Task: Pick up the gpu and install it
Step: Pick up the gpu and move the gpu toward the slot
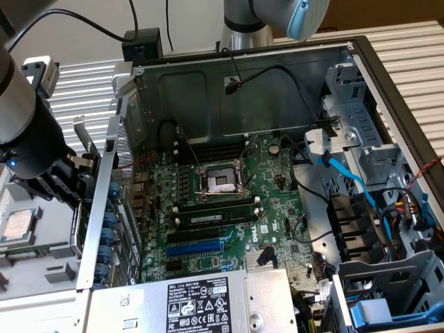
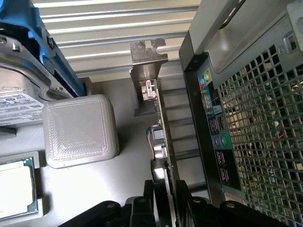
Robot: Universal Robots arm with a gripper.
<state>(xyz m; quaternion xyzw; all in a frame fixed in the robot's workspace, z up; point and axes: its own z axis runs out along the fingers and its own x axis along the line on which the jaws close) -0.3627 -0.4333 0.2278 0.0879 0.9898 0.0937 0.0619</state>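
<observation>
**We are closing on the gpu outside the case**

We are holding the gripper [image 2: 164, 201] over the gpu [image 2: 161, 137], which is standing edge-on just beside the computer case [image 2: 246, 118], at its rear wall, with the silver bracket [image 2: 147, 52] at the far end. The jaws are drawn in to a middling width and pressing on the card's two faces. Gripping it this way probably leaves the connector edge free for the blue slot [image 1: 198, 246] on the motherboard [image 1: 277, 201].

Robotics lab bench for computer assembly, open grey metal desktop case [image 1: 208, 76] with large green motherboard [image 1: 277, 201], grey and black robot arm [image 1: 28, 132] alongside, small green gpu card [image 2: 161, 127] with silver bracket, loose square processor chip [image 1: 15, 225] in pale grey tray [image 1: 41, 267].
</observation>
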